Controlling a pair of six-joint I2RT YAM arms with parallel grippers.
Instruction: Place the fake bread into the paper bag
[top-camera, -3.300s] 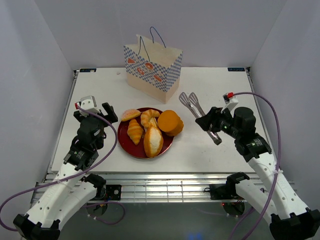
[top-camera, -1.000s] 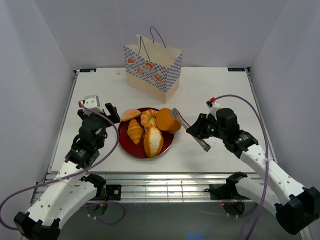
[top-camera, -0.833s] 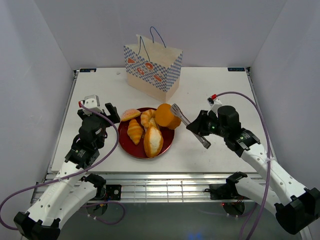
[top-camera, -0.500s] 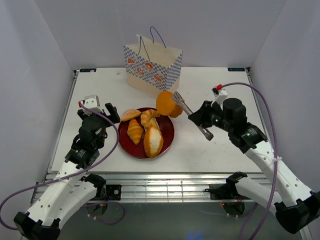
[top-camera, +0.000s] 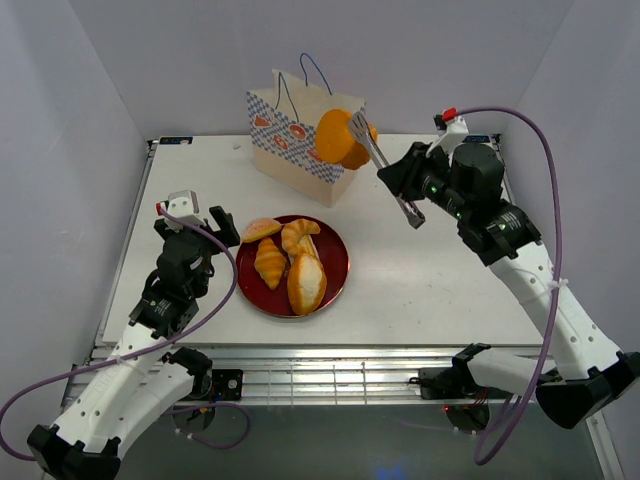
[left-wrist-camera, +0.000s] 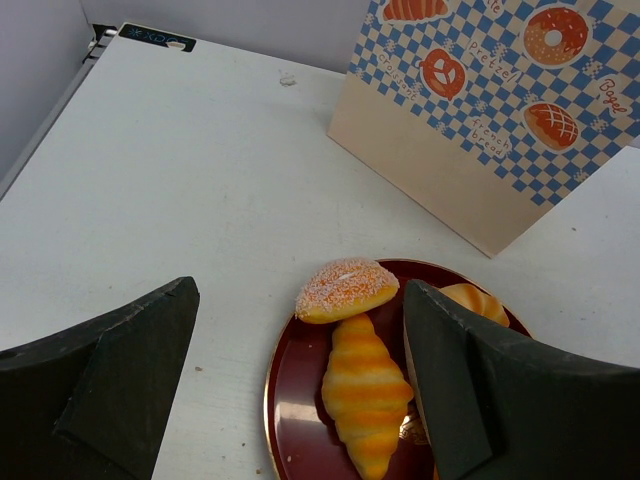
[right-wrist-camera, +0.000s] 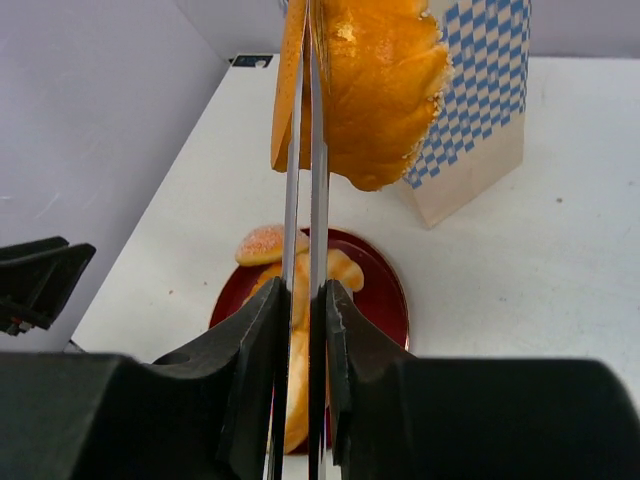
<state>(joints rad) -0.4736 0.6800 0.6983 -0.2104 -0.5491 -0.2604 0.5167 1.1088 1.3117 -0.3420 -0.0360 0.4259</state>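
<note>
The left arm sits low at the near left with its elbow folded, and the left end effector (top-camera: 192, 228) has its jaws spread wide. The right arm is raised and stretched forward, and the right end effector (top-camera: 403, 182) is clamped tight on metal tongs (top-camera: 374, 150).

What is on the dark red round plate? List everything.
On the dark red round plate: a sugar-dusted bun, a golden striped croissant, a golden curled roll, an oblong cream-topped loaf. The plate surface beneath them is covered.

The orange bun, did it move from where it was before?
Yes. The orange bun left the red plate and went up and back; now the tongs hold it at the paper bag's top right corner.
</note>
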